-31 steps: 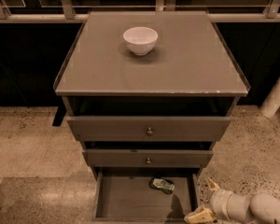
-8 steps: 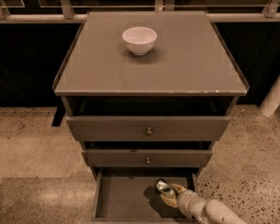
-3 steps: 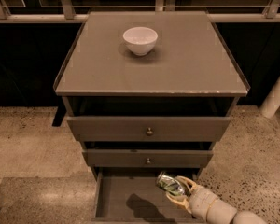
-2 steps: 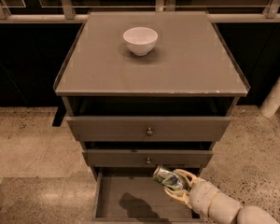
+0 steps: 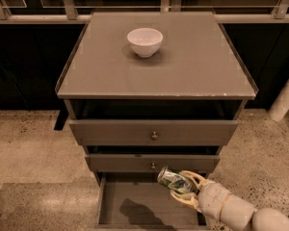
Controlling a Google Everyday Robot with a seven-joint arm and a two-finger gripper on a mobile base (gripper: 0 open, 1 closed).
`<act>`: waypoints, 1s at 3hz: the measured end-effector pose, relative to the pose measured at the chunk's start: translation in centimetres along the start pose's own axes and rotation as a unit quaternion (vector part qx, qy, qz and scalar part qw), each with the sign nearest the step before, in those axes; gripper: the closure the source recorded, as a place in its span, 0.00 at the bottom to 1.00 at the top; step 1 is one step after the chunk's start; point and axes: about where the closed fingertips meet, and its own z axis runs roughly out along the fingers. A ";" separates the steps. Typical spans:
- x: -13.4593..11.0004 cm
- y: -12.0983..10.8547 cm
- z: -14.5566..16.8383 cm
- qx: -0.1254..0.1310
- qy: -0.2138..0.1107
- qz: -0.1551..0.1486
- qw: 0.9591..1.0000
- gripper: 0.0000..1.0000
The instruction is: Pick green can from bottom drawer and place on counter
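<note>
Gripper (image 5: 179, 186) clasps green can (image 5: 175, 180) — seemingly above bottom drawer (image 5: 116, 200).

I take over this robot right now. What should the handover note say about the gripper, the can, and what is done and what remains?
Gripper: lower right, over the open bottom drawer, jaws shut on the can.
Can: tilted, held clear of the drawer floor, in front of the middle drawer.
Counter: a white bowl stands near its back.
Done: can grasped and off the drawer floor.
Left: raise the can to the counter, set it on a bare part away from the bowl, release.
</note>
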 end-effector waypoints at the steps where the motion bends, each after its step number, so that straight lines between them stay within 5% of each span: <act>1: -6.1 -2.2 -2.9 -0.016 -0.031 -0.053 0.998 1.00; 3: -14.0 -8.0 -6.9 -0.042 -0.099 -0.152 0.983 1.00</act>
